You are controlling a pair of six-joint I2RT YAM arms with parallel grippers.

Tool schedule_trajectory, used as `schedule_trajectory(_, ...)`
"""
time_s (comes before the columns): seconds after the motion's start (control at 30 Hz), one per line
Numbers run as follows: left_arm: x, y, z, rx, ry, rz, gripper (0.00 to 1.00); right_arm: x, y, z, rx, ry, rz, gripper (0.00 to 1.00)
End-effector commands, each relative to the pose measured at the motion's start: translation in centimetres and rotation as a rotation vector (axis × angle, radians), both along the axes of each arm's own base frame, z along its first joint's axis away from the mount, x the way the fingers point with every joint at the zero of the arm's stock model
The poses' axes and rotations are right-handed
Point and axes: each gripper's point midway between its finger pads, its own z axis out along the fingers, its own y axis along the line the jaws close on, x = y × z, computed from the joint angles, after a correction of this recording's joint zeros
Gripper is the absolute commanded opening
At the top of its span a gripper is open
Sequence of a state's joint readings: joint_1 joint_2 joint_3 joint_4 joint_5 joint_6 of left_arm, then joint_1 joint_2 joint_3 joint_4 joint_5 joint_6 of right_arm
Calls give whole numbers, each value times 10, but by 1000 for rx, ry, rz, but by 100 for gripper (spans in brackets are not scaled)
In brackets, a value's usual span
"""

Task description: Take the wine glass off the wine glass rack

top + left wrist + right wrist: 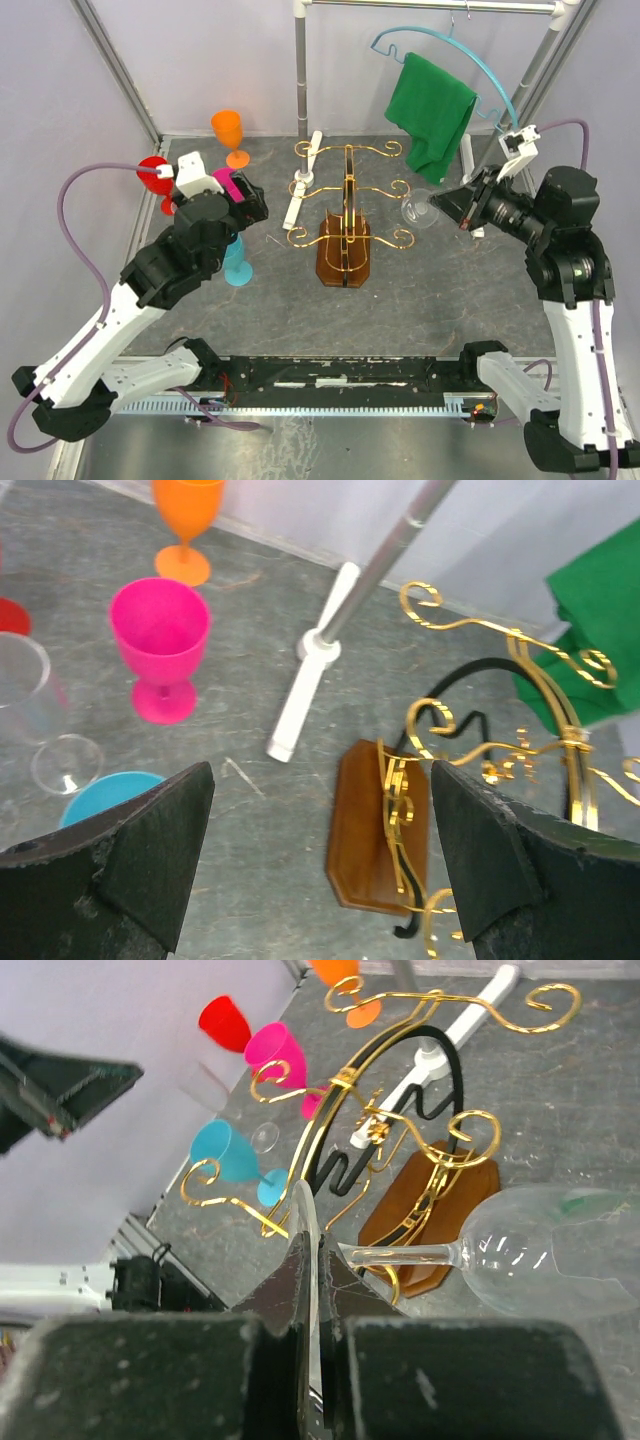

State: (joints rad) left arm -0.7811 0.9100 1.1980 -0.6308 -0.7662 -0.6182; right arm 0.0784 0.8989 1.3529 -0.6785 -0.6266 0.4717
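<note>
wine glass (560, 1250) first: it's caught in my right gripper (310, 1290), jaws pinched tight on its thin foot, stem upright, bowl down toward the table. it hangs in the air just beside the rack's right-hand curls; touching or not, i can't tell. now big to small: grey table (280, 300) under everything, metal clothes rail (300, 80) at the back, green towel (430, 110) hanging back right. the rack stands upright mid-table on its wooden base. my left gripper (320, 860) hovers left of the rack, jaws spread wide, nothing between them. cups near it on the table: pink cup (160, 630), blue cup (238, 265), orange cup (228, 130), red cup (152, 172).
</note>
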Motion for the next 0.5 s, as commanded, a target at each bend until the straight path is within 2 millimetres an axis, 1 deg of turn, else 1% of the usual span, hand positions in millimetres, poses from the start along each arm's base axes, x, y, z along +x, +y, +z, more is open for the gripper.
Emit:
schedule_trajectory(0.0, -4, -33, 33, -82, -5, -157, 95, -29, 15, 38, -86, -249, 138, 1)
schedule_trajectory(0.03, -2, -39, 35, -89, 2, -175, 95, -36, 22, 44, -83, -282, 189, 1)
schedule_trajectory(0.13, -3, -59, 42, -120, 27, -255, 94, -54, 33, 62, -91, -395, 275, 2)
schedule_trajectory(0.23, -3, -75, 51, -157, 39, -311, 94, -75, 45, 80, -94, -501, 389, 2)
schedule_trajectory(0.27, -3, -79, 55, -177, 43, -319, 92, -80, 49, 85, -89, -531, 421, 2)
schedule_trajectory(0.33, -4, -88, 63, -212, 58, -345, 91, -93, 56, 94, -84, -603, 490, 2)
schedule_trajectory(0.4, -6, -97, 70, -249, 76, -378, 93, -102, 58, 100, -92, -668, 530, 1)
schedule_trajectory(0.47, -11, -112, 75, -295, 100, -438, 96, -111, 62, 104, -89, -710, 585, 2)
